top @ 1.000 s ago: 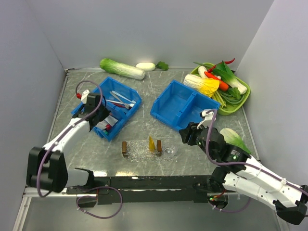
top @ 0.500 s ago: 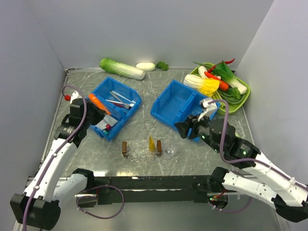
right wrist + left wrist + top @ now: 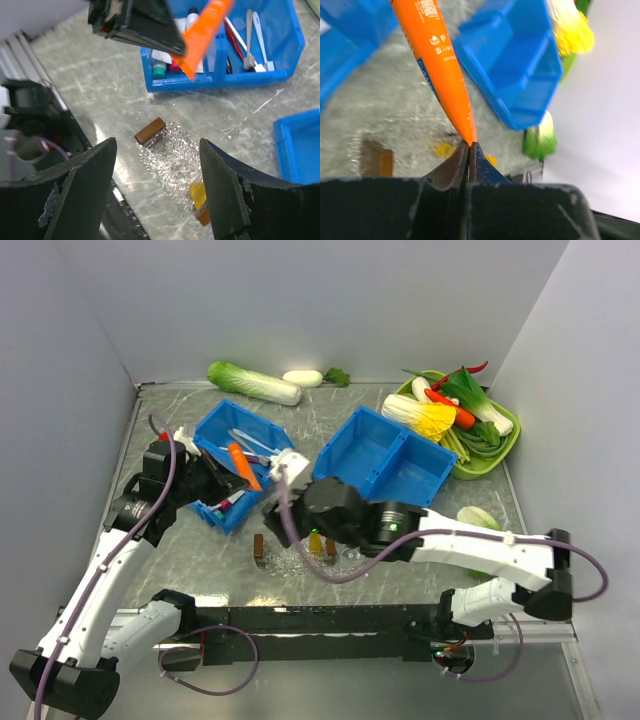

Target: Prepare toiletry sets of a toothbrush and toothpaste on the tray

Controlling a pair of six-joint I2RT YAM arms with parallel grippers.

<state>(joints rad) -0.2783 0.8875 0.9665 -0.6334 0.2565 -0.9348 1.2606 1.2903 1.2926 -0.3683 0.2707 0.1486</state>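
Left end effector (image 3: 469,152) is pinched fully shut on the crimped end of the orange toothpaste tube (image 3: 440,65). The tube is up in the air over the near side of the blue toiletry bin (image 3: 215,425). Right end effector (image 3: 156,145) is wide open and empty, hovering above the clear tray (image 3: 290,562). The tray sits near-centre on the desk (image 3: 330,415), nearer than both bins. Toothbrushes (image 3: 248,40) lie in the right compartment of the toiletry bin; none are on the tray.

Step, as I read it: carry the tube to the tray.
- Lay it flat on the bare stretch between the two brown blocks (image 3: 259,545), clear of the yellow piece (image 3: 197,192).
- Get low before the right one lets go. It hangs from a thin crimp and will likely swing or roll.
- The arms are crowded over the tray. The right one should take the tube from the left one.

Views:
- Left wrist is the clearest view showing the grip itself: jaws closed with no gap, right at the crimp.
- Right wrist shows its own fingers (image 3: 85,190) spread wide, the tray's bumpy surface and the toothbrushes close up. The top view mostly hides that end effector under its own wrist.
- Top view alone gives both arms together, plus the empty blue bin (image 3: 385,455) to the right.
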